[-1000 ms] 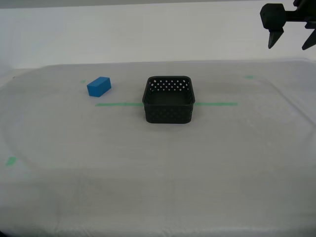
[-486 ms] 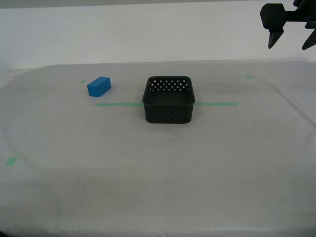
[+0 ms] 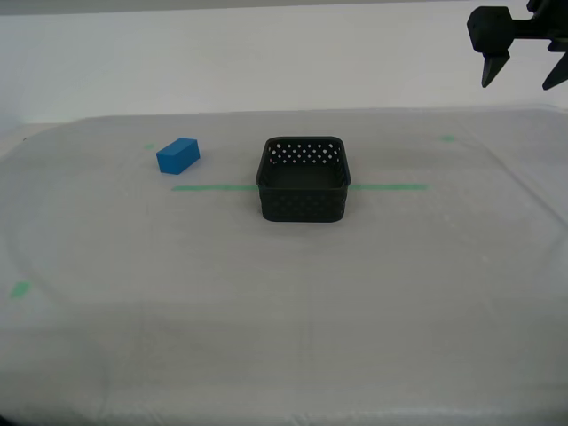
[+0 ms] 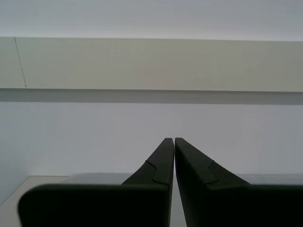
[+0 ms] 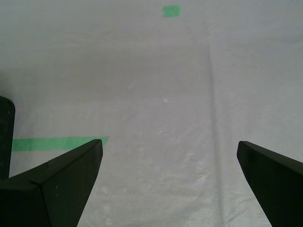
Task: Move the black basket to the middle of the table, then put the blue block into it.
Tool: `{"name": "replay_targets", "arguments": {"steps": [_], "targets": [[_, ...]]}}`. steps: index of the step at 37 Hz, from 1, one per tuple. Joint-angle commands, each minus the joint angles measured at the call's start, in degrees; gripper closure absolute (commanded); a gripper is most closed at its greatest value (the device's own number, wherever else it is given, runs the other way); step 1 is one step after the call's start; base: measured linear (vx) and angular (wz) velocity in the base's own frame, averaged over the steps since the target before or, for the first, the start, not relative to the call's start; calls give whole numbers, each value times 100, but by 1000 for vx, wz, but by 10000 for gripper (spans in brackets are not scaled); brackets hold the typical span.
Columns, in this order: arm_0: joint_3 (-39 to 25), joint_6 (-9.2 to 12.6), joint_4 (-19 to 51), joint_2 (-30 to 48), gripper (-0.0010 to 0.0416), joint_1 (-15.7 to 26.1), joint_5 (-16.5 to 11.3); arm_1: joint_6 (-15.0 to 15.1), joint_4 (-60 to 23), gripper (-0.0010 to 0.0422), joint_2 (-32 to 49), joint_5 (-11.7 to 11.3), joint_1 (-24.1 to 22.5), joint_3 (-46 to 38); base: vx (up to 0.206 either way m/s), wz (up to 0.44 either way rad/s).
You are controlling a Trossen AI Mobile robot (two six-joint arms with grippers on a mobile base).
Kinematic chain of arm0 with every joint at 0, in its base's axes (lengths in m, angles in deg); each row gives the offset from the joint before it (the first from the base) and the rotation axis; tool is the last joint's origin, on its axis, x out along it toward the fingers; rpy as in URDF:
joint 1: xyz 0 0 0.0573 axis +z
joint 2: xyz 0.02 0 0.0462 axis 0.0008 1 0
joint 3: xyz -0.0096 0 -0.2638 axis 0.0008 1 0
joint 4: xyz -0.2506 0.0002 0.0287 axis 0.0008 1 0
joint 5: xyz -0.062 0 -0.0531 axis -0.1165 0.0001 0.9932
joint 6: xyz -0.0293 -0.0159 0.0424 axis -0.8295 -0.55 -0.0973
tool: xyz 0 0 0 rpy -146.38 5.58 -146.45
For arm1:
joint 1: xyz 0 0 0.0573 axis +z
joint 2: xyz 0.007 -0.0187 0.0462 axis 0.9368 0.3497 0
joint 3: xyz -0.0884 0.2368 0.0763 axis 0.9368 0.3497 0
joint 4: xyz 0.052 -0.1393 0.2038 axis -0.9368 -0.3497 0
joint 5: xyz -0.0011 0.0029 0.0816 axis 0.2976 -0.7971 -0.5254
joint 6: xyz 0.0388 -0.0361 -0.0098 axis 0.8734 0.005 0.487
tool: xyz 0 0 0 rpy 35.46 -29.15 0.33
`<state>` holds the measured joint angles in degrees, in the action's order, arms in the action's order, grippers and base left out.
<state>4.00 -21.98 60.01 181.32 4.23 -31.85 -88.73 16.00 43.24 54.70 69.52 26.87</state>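
1. Nothing has moved since the earlier frames: the black basket (image 3: 303,179), the blue block (image 3: 177,154) and the raised pincer in the exterior view's upper right corner all sit where they did.

2. The black basket stands upright and empty on the surface (image 3: 284,302), straddling the green tape line (image 3: 213,187), which runs out from under it on both sides. Judging by that line and the surface's outline, the basket already looks roughly central, so the first half of the task seems met.

3. The blue block lies on the surface well apart from the basket, beyond the tape line and toward the exterior view's left. No pincer is near it, so it is free to be picked up, and dropping it in the basket is what remains.

4. My first pincer (image 5: 168,161) is released, its jaws spread wide and holding nothing. It looks down on bare sheeting with the end of the tape line and a dark basket edge (image 5: 5,137) just beside one jaw. That fits the raised pincer (image 3: 519,67) in the exterior view, beyond the basket on the side away from the block.

5. My second pincer (image 4: 172,156) is clenched on nothing, jaw tips touching, facing a pale wall; it looks parked until needed.

6. A small green mark (image 5: 171,11) lies farther from the basket than my first pincer.
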Motion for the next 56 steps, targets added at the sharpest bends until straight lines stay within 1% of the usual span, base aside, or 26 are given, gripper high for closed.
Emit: {"name": "replay_targets", "arguments": {"steps": [1, 6, 14, 17, 20, 27, 31, 36, 43, 48, 53, 56], "targets": [[-2, -4, -4, -4, 7, 0, -2, -15, 24, 412, -4, 0, 0, -7, 0, 0], [-2, -4, -2, -4, 7, 0, -2, -127, 22, 412, -4, 0, 0, -35, 0, 0], [-2, -4, -4, -4, 7, 0, -2, -140, -83, 412, -4, 2, -2, -155, 0, 0], [-2, -4, -4, -4, 7, 0, -2, -140, -334, 412, -11, 26, -2, -264, 0, 0], [-2, -4, -2, -4, 7, -2, -2, -138, -636, 412, -11, 114, -4, -407, 0, 0], [-2, -4, -4, -4, 7, -2, -2, -98, -1547, 412, -11, 199, -7, -859, 0, 0], [-2, -4, -4, -4, 7, 0, -2, -7, -2120, 412, -11, 240, -7, -1137, 0, 0], [-2, -4, -4, -4, 7, 0, -2, 205, -2848, 412, -9, 289, -7, -1497, 0, 0], [-2, -4, -4, -4, 7, 0, -2, 483, -3856, 412, -9, 291, -9, -2061, 0, 0], [-2, -4, -4, -4, 7, 0, -2, 691, -4824, 412, 17, 291, -7, -2551, 0, 0], [-2, -4, -4, -4, 7, -2, -2, 855, -5501, 412, 74, 313, -9, -2949, 0, 0], [-2, -4, -4, -4, 7, 0, -2, 925, -5831, 412, 79, 400, -7, -3130, 0, 0]]}}
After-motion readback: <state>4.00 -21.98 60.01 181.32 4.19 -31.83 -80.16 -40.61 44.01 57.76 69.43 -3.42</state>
